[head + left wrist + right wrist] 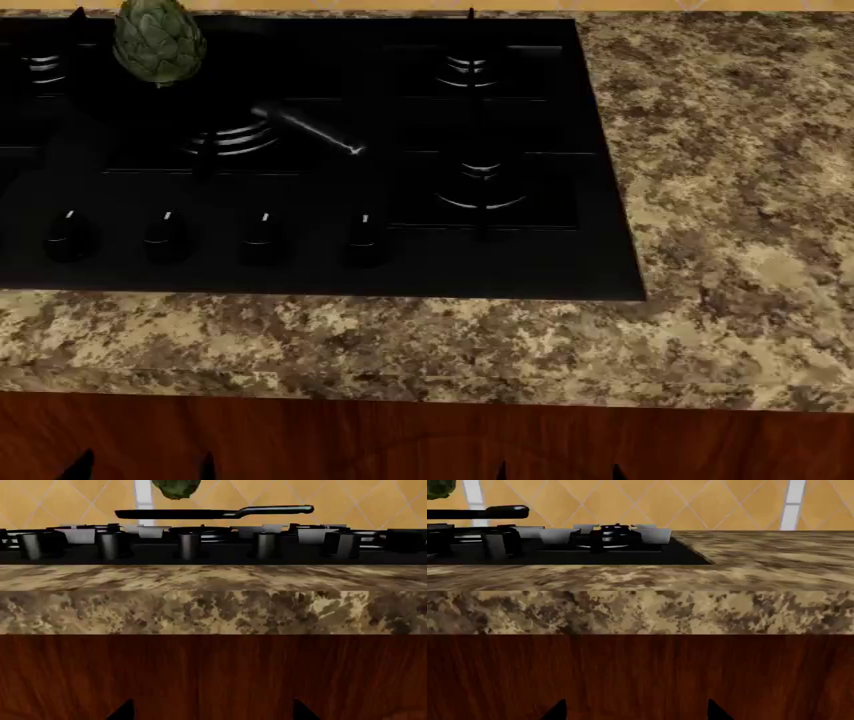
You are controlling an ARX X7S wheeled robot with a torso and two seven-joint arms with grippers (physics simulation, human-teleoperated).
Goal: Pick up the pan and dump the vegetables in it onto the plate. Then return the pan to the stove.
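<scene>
Both tools are held low before the counter point(694, 200) edge, fingertips spread apart, grasping nothing: left tool point(143, 467), right tool point(558, 470). The artichoke point(159, 40) sits in the pan point(180, 513) on the stove point(534, 250).

In the head view, the pan point(160, 100) blends into the black stove point(534, 250), so its rim cannot be traced; only its handle's glossy streak shows. The stove runs off the frame at 9 o'clock. The artichoke point(176, 487) is cut off by the frame edge in both wrist views. Only the dark fingertips of the left gripper point(212, 712) and right gripper point(635, 711) poke into their frames, too little to tell how the jaws stand.
</scene>
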